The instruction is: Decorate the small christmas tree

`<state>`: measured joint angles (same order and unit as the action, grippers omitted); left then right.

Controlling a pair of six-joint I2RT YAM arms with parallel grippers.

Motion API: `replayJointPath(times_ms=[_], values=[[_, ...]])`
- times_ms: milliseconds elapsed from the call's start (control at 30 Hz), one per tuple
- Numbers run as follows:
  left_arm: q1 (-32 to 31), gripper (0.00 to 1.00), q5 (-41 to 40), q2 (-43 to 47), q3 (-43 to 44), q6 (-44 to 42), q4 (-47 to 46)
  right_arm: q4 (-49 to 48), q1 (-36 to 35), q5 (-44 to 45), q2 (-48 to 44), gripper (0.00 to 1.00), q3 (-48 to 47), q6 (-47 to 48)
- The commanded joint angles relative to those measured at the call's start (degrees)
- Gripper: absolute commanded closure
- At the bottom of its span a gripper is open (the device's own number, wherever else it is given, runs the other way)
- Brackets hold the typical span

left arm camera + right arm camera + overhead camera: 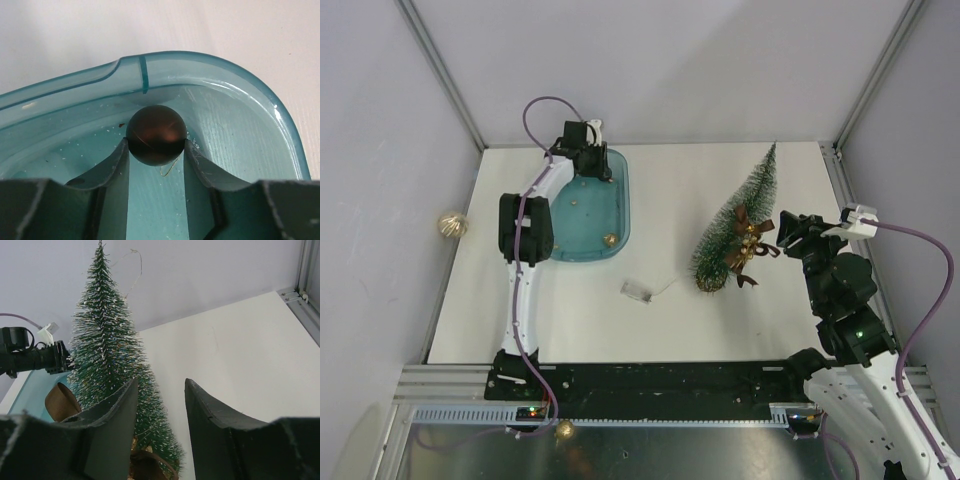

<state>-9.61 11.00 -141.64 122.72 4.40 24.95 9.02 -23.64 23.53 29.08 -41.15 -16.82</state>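
While the left claw [156,143] sits in the far corner of the blue tray [285,135], its two fingers press either side of a dark brown ball [156,131]. We call that gripped, though the ball is not yet lifted.

Right claw [161,387]: jaws apart, nothing between the tips, poised just beside the small christmas tree [107,360], which stands on the right half of the table [720,320].

We count one decoration on the tree, a brown bow with gold bells [748,242], plus a thin wire [131,262] at its tip. Progress, we judge: early, with most baubles left to hang.

A gold ball [609,240] waits in the tray. A second gold ball [450,225] lies beyond the table's left edge. A small clear box [635,289] sits between tray and tree, close to the carrying path.
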Motion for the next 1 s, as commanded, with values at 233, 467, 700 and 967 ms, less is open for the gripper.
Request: replayJointPath(times_ms=[233, 467, 700, 967], values=[[0.28, 0.72, 9.51, 16.5, -12.61, 0.64, -1.31, -1.78, 0.24, -0.47, -0.4, 0.53, -0.25, 0.84], [-0.64, 0.69, 18.41, 33.78, -23.88, 3.16, -1.18, -1.55, 0.26, -0.51, -0.16, 0.53, -0.17, 0.99], [-6.46, 0.67, 24.42, 42.99, -26.73, 6.77, -1.07, -1.63, 0.39, -0.54, 0.4, 0.53, -0.21, 0.99], [-14.56, 0.67, 36.57, 41.49, -24.64, 12.79, -1.04, -0.77, 0.35, -0.49, 0.92, 0.53, 0.38, 0.51]])
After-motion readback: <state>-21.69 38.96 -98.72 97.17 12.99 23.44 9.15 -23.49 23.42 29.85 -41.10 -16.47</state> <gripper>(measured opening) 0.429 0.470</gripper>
